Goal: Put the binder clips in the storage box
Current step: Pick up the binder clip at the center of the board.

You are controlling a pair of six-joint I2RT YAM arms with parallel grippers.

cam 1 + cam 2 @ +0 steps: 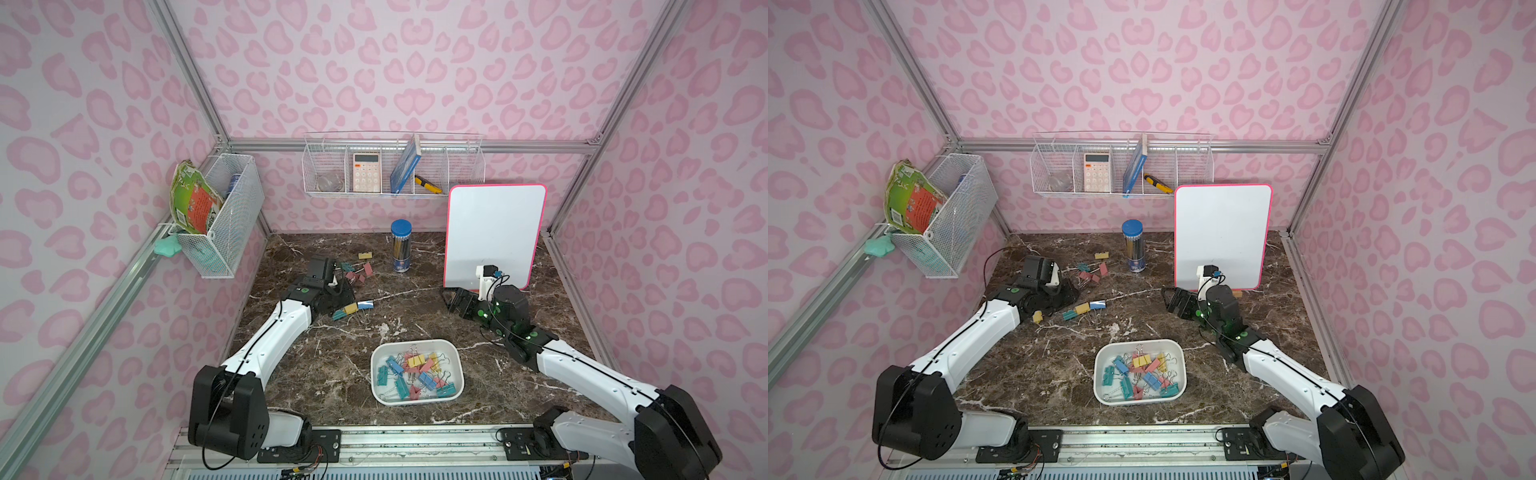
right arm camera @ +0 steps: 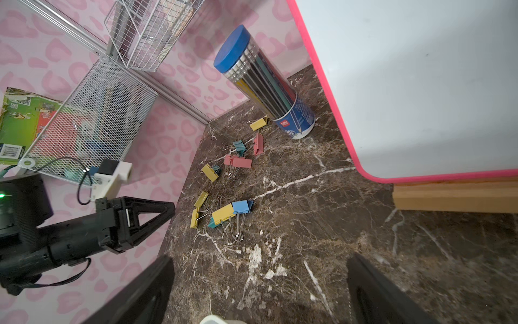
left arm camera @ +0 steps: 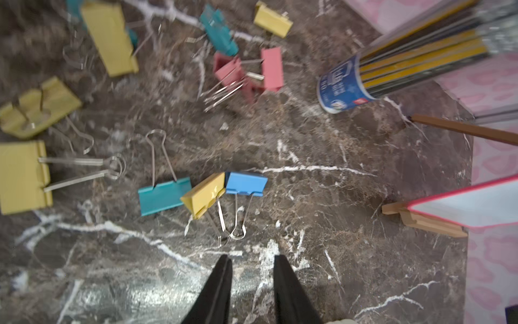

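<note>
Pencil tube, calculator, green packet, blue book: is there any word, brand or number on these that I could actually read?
No text can be read with certainty.
Pencil tube: blue printed label with a small red logo, too blurred to read.
Calculator: the keys show, but their figures are too small.
Green packet: a barcode and a square code, with print too small to read.
Blue book: cover print too small to read.

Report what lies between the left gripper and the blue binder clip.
Left wrist view: between the black left gripper and the blue folded-metal binder clip lie only silver wire clip handles on dark marble tabletop.
</note>
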